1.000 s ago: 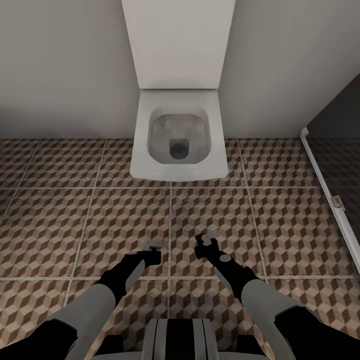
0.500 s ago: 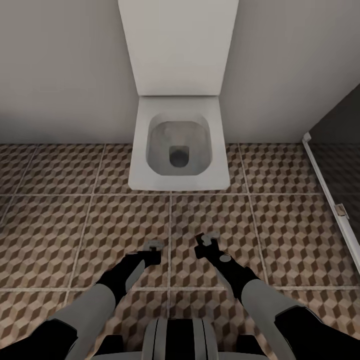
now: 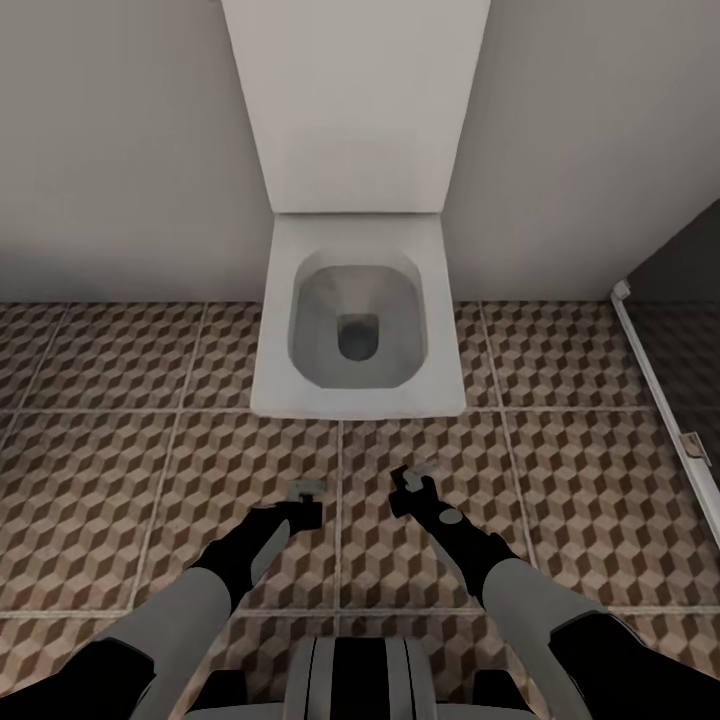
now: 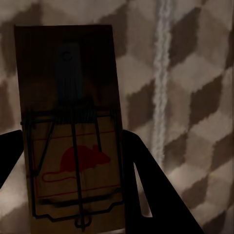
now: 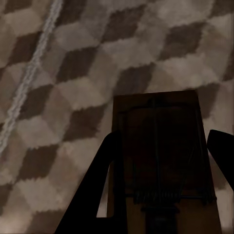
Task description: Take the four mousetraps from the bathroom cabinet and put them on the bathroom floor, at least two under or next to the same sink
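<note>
Tan wood board with black spring bar and a red mouse print: one mousetrap [image 4: 73, 141] sits pinched between the dark fingers [image 4: 146, 185] of the left gripper [image 3: 306, 489], board running lengthwise out ahead of the fingers. Second mousetrap [image 5: 158, 161] is clamped the same way in the right gripper [image 3: 415, 478], spring end nearest the wrist, dark fingers [image 5: 97, 190] tight on both long edges.

Both grippers hang side by side, close together, above the bathroom floor [image 3: 120, 490], which is cube-pattern tile in brown, beige and white with pale grout. In the wrist views a grout line [image 4: 161, 73] runs just beside the left trap, and another lies off to one side of the right trap. Traps are held clear of the tile; neither is set down.

Straight ahead of both grippers stands a white square toilet [image 3: 355, 320], lid up against the grey wall [image 3: 120, 150]. Beyond the right gripper, off to its outer side, a white-framed dark panel [image 3: 665, 390] edges the floor.
</note>
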Tool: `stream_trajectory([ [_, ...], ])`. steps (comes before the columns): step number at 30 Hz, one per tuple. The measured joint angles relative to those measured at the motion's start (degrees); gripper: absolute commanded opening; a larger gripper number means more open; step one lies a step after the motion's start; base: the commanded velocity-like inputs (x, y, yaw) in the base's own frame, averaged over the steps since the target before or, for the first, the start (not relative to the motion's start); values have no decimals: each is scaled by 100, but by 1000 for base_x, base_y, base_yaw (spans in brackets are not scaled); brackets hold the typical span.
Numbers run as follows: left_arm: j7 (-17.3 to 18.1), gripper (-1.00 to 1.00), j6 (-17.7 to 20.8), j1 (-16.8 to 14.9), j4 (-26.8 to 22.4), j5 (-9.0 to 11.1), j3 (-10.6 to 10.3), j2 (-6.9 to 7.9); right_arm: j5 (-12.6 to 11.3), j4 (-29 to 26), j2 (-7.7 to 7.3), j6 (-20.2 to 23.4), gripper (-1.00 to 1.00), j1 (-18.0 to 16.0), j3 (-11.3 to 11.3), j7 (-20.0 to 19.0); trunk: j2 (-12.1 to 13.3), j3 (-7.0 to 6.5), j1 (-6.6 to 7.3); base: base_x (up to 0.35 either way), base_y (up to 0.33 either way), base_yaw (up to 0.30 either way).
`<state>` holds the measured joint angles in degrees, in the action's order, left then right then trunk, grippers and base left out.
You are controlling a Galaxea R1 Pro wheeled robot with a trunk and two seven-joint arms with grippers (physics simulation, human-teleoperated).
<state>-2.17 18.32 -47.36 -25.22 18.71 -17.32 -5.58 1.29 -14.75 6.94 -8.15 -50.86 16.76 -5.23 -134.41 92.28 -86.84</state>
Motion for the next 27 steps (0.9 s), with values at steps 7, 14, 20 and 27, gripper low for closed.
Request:
stream_trajectory([
  [7,0,-100,0,0,0,0,0,2,0,-2,0,0,-100,0,0,0,0,0,0,59,0,0],
  [14,0,-100,0,0,0,0,0,0,0,-6,0,0,-100,0,0,-3,0,0,0,160,0,0],
  [20,0,-100,0,0,0,0,0,0,0,-7,-5,0,-100,0,0,-6,0,0,-1,62,0,0],
  [27,0,-100,0,0,0,3,0,-3,0,-8,-9,-8,-100,1,0,-9,0,0,-1,3,0,0],
])
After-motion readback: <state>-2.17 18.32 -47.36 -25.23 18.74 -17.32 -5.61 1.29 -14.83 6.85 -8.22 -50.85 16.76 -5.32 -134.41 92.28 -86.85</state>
